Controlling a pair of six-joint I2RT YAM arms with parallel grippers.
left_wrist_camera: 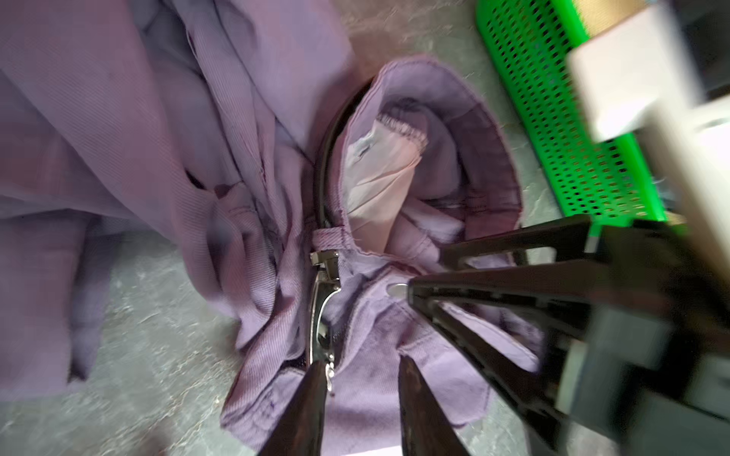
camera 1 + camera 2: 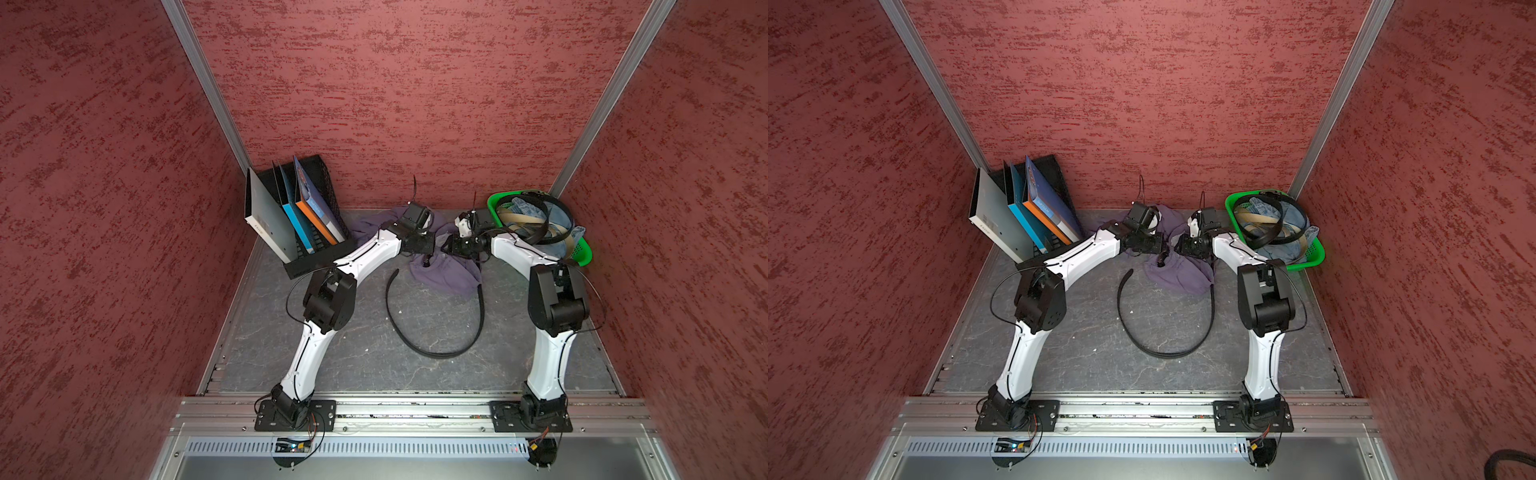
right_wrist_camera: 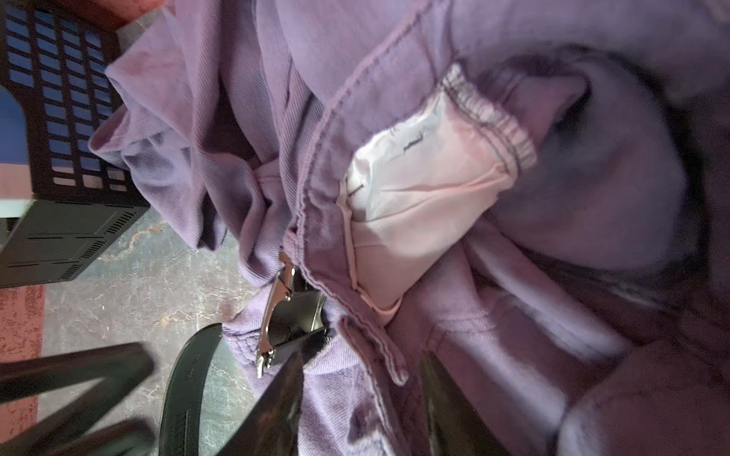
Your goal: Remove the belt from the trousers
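Note:
The purple-grey trousers (image 2: 449,274) lie crumpled at the back of the table, pale lining (image 3: 414,197) showing. The black belt (image 2: 436,355) loops over the table in front of them; in the wrist views its strap (image 1: 324,166) runs through a belt loop to the silver buckle (image 1: 320,312). My left gripper (image 1: 361,379) points down beside the buckle, its jaws partly open and empty above the trouser cloth. My right gripper (image 3: 363,363) stands open astride the waistband cloth next to the buckle (image 3: 292,319). The two grippers nearly touch in both top views.
A black file rack (image 2: 303,216) with binders stands at the back left. A green basket (image 2: 579,249) holding denim and other belts stands at the back right, close behind the right arm. Red walls enclose the table on three sides.

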